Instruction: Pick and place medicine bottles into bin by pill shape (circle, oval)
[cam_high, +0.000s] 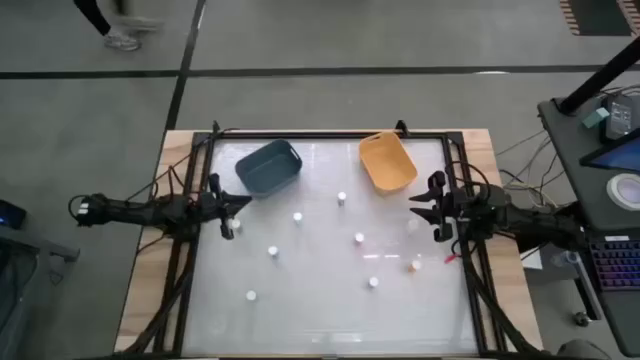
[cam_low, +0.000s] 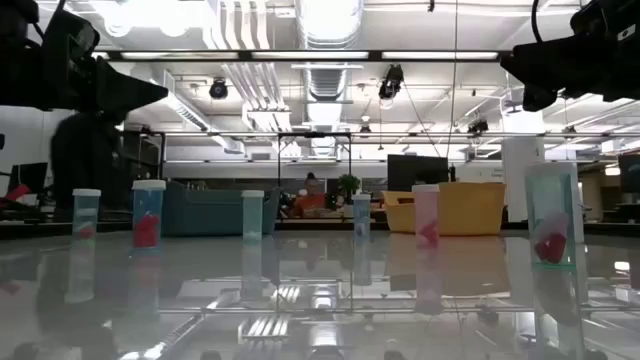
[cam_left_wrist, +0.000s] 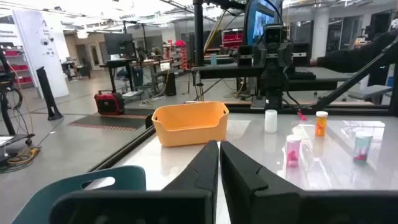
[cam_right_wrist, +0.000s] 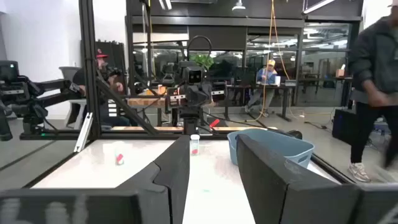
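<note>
A glossy white table (cam_high: 330, 300) in an open workshop holds small medicine bottles (cam_high: 359, 239) standing scattered in front of the orange bin (cam_high: 387, 161), all still outside it and the dark blue bin (cam_high: 268, 166). The left gripper (cam_high: 226, 207) waits nearly closed at the table's left edge; the right gripper (cam_high: 428, 208) hovers partly open just beside the orange bin. The bottles look light, rigid and tippable, best pinched mid-body. A red scrap (cam_high: 449, 258) lies nearby.

Left claw (cam_high: 232, 203) closed, right claw (cam_high: 428, 210) parted, both raised at table edges.
</note>
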